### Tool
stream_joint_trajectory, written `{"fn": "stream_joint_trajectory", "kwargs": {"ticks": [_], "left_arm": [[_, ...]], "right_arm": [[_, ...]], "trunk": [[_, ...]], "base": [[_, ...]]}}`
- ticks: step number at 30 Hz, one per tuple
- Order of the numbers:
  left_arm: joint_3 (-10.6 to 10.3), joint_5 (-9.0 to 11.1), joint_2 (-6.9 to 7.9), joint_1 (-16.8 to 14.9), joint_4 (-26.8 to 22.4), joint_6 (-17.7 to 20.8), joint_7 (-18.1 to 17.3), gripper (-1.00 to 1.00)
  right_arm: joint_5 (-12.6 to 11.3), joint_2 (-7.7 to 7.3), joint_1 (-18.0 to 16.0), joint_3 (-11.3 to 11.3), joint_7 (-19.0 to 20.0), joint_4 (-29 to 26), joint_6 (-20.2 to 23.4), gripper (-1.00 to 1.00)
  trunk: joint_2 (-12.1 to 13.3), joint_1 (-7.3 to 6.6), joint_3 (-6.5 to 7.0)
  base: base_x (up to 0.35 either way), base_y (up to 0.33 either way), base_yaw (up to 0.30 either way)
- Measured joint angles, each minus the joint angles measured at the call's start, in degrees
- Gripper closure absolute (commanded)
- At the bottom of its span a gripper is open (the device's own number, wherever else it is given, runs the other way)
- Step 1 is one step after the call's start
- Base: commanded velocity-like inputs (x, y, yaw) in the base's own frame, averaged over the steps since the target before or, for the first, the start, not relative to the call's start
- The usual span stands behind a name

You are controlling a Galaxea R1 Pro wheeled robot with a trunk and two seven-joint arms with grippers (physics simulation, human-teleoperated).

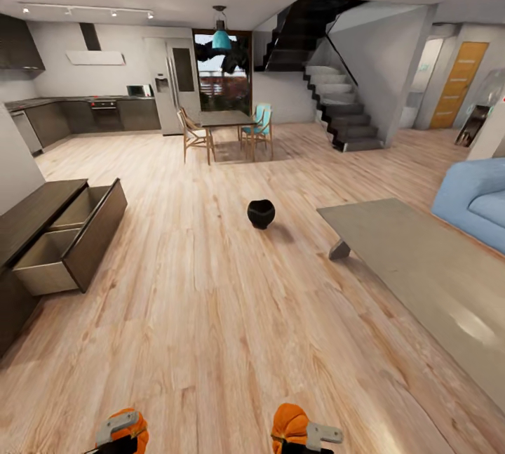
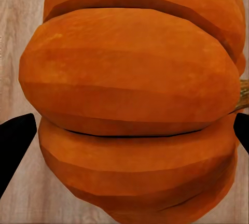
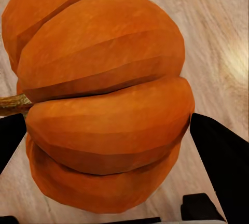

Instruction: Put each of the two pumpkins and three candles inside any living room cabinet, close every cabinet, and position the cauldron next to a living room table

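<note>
At the near edge of the wooden floor (image 1: 231,342), low in the head view, I have a pumpkin in each arm: the left gripper (image 1: 120,433) has its jaws clamped on the left pumpkin (image 2: 132,105), and the right gripper (image 1: 308,434) has its jaws clamped on the right pumpkin (image 3: 104,105), dark fingers (image 3: 218,151) pressing its flanks. The cabinet (image 1: 42,229) stands along the floor's left edge with two drawers pulled out, pale inside. The cauldron (image 1: 261,213) sits mid-floor, near the far corner of the worktop (image 1: 421,264) but apart from it. My worry is the drive over: the ribbed skins are rounded, so a jolt could let one squirm out and roll off. Swinging left, I could also clip the open drawer fronts, or nudge the cauldron further from the worktop. I see no candles from here.
</note>
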Motion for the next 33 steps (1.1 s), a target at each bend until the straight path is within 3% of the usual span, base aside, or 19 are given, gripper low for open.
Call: {"fn": "stream_joint_trajectory", "kwargs": {"ticks": [9,15,19,24,33], "left_arm": [[-0.2,-0.2,-0.18,0.0,0.1,0.0,0.0,1.0],[-0.2,-0.1,-0.22,0.0,0.2,0.0,0.1,1.0],[-0.2,0.0,-0.21,0.0,0.5,0.0,0.1,1.0],[-0.2,-0.1,-0.27,0.0,0.6,-0.6,0.1,1.0],[-0.2,-0.2,-0.27,0.0,2.8,-2.8,0.1,1.0]], "right_arm": [[0.1,0.17,0.0,0.1,-1.3,0.0,0.0,1.0],[0.1,0.17,0.0,0.1,-1.3,0.0,-0.1,1.0],[0.2,0.1,0.0,0.1,-1.3,0.1,-0.8,1.0],[0.2,0.13,0.0,0.1,-1.3,3.2,-5.7,1.0],[0.9,0.22,0.0,0.0,-1.3,4.7,-6.9,1.0]], "trunk": [[0.0,0.0,0.0],[0.0,0.0,0.0],[0.0,0.0,0.0],[0.0,0.0,0.0],[0.0,0.0,0.19]], "base": [[0.021,0.0,0.288],[0.221,0.0,0.269],[0.321,0.0,0.068],[0.331,0.0,0.007],[0.332,0.0,0.049]]}}
